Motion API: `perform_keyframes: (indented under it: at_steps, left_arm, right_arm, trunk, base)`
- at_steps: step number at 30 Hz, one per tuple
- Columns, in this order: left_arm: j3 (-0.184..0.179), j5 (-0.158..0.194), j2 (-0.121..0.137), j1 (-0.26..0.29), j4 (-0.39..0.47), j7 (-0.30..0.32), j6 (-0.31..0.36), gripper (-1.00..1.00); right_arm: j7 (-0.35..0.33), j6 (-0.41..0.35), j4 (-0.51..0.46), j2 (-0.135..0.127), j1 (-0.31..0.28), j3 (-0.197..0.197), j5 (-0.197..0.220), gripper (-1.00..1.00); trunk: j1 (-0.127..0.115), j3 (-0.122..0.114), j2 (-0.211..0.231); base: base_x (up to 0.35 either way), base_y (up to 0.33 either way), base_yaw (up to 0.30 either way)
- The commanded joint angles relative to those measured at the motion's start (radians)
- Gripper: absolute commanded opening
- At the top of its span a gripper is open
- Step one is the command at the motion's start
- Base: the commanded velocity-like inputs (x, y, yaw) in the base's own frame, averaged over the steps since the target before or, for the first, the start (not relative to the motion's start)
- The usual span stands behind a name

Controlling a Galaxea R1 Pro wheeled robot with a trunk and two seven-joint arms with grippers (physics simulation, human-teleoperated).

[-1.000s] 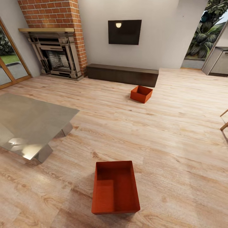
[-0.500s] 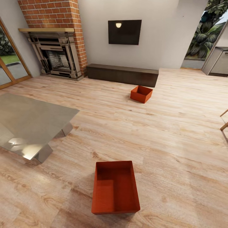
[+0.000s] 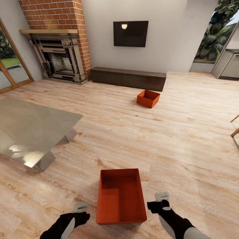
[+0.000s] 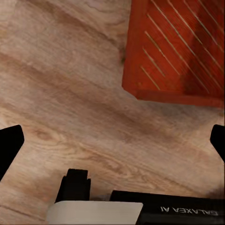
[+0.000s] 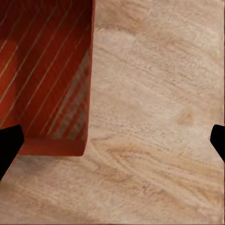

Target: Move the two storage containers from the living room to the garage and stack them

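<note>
While both arms hang low over the wood-plank floor (image 3: pixel 186 139), we see the left gripper (image 3: pixel 80 208) and right gripper (image 3: pixel 161 198) spread wide and empty, flanking the near storage container (image 3: pixel 120 196) without touching it. The far storage container (image 3: pixel 148 98) sits just before the low dark cabinet (image 3: pixel 128 78).

brick fireplace (image 3: pixel 59 43), wall TV (image 3: pixel 130 33), grey table (image 3: pixel 30 129)

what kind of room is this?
Looks like a living room: brick fireplace, wall TV above a low dark cabinet, light wood-plank floor. Two orange-red containers sit on it.
</note>
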State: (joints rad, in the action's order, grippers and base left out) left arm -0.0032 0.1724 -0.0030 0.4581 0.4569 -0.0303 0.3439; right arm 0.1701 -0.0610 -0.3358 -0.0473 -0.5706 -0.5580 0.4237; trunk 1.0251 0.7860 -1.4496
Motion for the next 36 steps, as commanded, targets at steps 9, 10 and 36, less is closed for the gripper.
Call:
perform_keyframes:
  at_steps: [9, 10, 36]
  left_arm:
    - [-0.002, -0.17, -0.122, 0.249, -0.165, -0.105, -0.045, 1.0]
    - [-0.001, -0.175, -0.124, 0.258, -0.166, -0.119, -0.049, 1.0]
    - [0.01, -0.18, -0.134, 0.267, -0.155, -0.146, -0.091, 1.0]
  right_arm:
    - [0.112, 0.075, 0.153, 0.088, -0.159, -0.008, 0.018, 1.0]
    - [0.119, 0.081, 0.154, 0.093, -0.161, -0.006, 0.021, 1.0]
    - [0.116, 0.143, 0.208, 0.126, -0.163, 0.004, 0.093, 1.0]
  trunk:
    - [0.0, 0.001, 0.0]
    - [0.0, 0.001, 0.0]
    - [0.0, 0.001, 0.0]
  base:
    - [0.0, 0.0, 0.0]
    - [0.0, 0.0, 0.0]
    - [0.0, 0.0, 0.0]
